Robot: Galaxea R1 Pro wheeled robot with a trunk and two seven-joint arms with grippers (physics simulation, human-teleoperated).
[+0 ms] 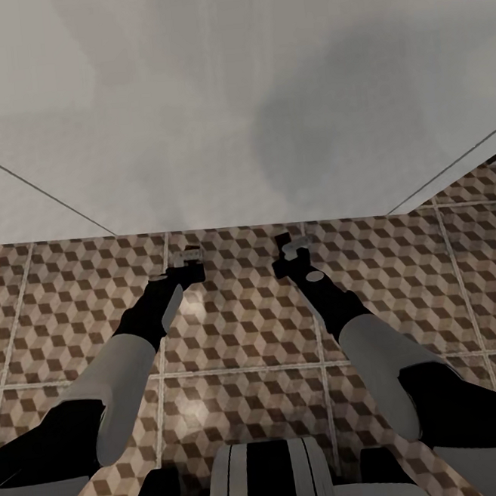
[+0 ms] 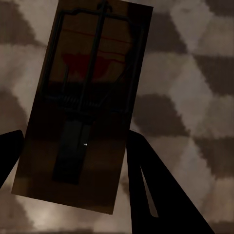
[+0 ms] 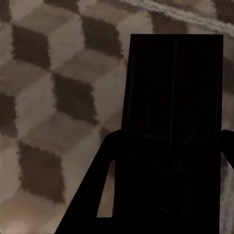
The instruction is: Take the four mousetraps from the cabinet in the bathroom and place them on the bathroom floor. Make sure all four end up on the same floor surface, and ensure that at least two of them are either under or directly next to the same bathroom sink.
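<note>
**Asker:** Where were the mousetraps at that moment?

**Me:** I had one in each pincer. My left gripper (image 1: 186, 258) was clenched on a mousetrap (image 2: 80, 105); from the wrist I saw the brown board seated between my two dark fingers (image 2: 146, 175), its wire frame and spring facing the camera. My right gripper (image 1: 292, 249) was clamped on a second mousetrap (image 3: 170, 122), which looked almost black in shadow, the board again sitting between the fingers. Both hung over the bathroom floor (image 1: 241, 332), close to where the tiles met a pale wall (image 1: 188, 94).

**Asker:** How did you expect them to handle?

**Me:** Light and stiff, I judged. A thin flat board would not bend in the grip, but it could swivel or slip if I pinched it near one end. The wire parts looked like the delicate bit, so I thought it best to hold the board's long edges and keep off the spring and bar.

**Asker:** Were they near the sink?

**Me:** I could not tell; I saw floor and wall. Setting them down gently seemed wise, since a trap that small might skid or flip on smooth tile.
</note>
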